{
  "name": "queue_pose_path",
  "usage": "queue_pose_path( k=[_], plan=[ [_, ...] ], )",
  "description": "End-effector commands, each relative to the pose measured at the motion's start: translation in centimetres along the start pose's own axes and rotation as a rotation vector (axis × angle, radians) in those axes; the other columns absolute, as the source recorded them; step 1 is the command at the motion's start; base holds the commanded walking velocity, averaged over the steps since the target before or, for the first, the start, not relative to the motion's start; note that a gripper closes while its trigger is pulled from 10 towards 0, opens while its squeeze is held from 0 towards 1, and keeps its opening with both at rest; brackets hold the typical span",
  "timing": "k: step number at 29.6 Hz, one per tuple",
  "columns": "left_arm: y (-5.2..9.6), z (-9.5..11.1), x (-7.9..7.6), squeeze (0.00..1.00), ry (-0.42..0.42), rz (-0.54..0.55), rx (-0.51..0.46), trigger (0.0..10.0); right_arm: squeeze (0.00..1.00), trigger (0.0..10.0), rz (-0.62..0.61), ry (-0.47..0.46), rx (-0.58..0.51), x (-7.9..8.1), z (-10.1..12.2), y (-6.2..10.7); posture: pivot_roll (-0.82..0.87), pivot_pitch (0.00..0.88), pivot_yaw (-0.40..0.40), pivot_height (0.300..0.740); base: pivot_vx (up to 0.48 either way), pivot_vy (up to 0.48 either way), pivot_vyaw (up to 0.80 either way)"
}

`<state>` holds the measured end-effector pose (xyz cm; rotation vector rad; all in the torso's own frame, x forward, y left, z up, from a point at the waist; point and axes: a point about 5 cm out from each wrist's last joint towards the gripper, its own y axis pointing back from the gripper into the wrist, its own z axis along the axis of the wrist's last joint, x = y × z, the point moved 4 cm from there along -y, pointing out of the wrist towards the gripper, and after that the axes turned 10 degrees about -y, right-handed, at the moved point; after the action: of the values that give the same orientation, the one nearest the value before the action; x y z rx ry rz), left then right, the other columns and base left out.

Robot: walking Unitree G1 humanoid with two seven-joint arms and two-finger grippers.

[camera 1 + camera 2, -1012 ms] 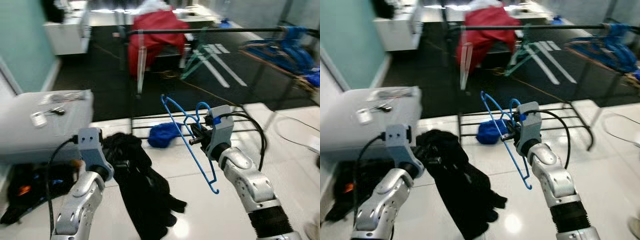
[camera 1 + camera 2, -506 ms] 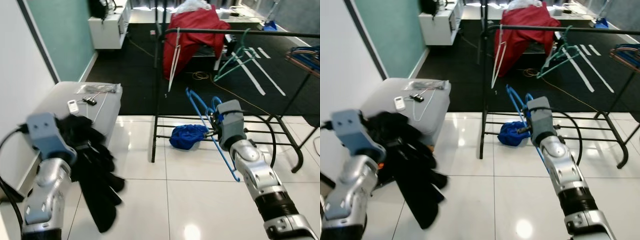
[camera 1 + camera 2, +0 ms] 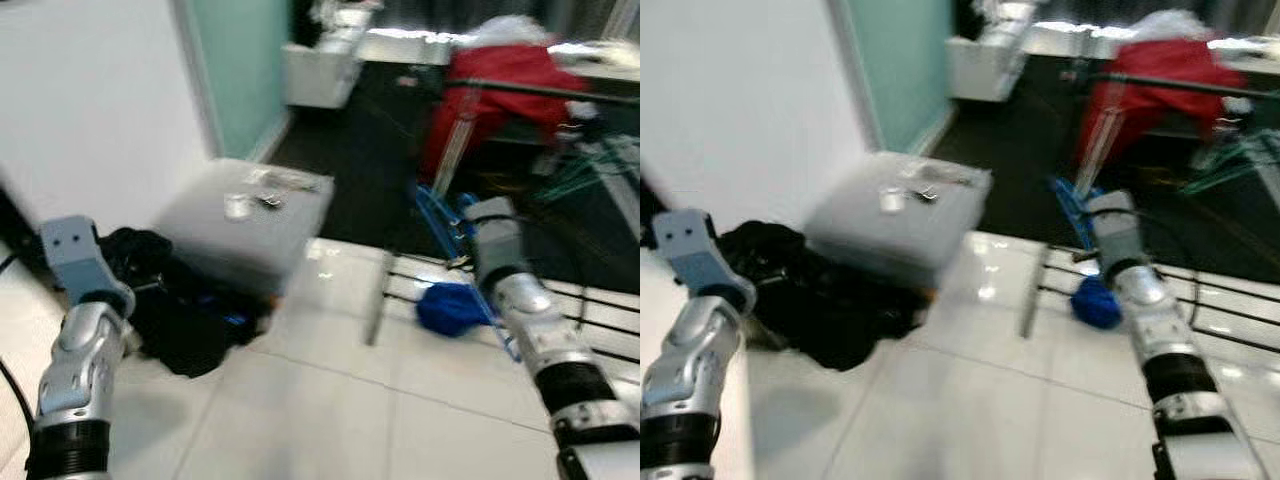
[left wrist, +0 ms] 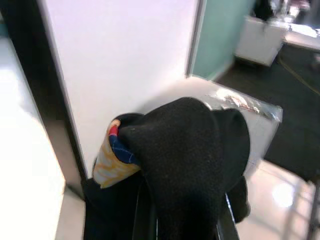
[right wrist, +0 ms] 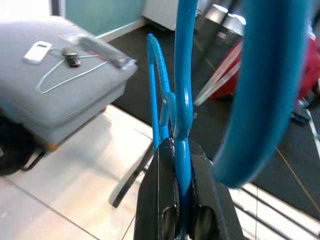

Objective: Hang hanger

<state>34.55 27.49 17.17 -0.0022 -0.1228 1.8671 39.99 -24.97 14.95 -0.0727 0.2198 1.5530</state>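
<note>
White tiled floor (image 3: 330, 420), blue hanger (image 5: 181, 100) clamped in right end effector (image 5: 182, 220)

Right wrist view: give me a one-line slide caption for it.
Right gripper shut on the blue hanger, above white tiles near a grey ottoman with small items on top.

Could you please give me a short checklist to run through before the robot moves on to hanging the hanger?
1. Blue hanger clamped in the right gripper: ok.
2. Black garment held by the left gripper: ok.
3. Hanger already on the rack rail: not ok.
4. Head views sharp enough to aim: not ok, both are blurred.
5. Rail within the right arm's reach: cannot tell.
6. Blue cloth lying on the rack base, apart from the hanger: ok.
</note>
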Motion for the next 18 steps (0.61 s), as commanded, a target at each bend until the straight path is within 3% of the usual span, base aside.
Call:
queue_pose_path(
  k=[1,8,12,18],
  plan=[
    [0.2,-1.0,-0.3,0.00,-0.088,-0.025,0.018,10.0,0.00,10.0,0.016,-0.001,0.024,0.8,-1.4,0.0,-0.02,0.019,-0.014,0.740,0.000,0.000,0.73],
    [0.5,-2.5,0.0,0.00,-0.102,-0.026,0.050,10.0,0.00,10.0,0.070,0.044,0.038,1.6,-1.2,-0.7,0.00,0.044,-0.041,0.740,0.000,0.000,0.73],
    [1.6,-2.5,0.9,0.00,-0.052,-0.009,0.036,10.0,0.00,10.0,0.076,0.035,0.054,1.1,-2.1,-0.2,-0.02,0.053,-0.026,0.740,0.000,0.000,0.73],
    [1.1,-2.9,1.7,0.00,0.029,0.013,0.058,10.0,0.00,10.0,0.063,0.019,0.058,0.7,-2.4,0.0,-0.03,0.059,-0.009,0.740,0.000,0.000,0.73]
  ],
)
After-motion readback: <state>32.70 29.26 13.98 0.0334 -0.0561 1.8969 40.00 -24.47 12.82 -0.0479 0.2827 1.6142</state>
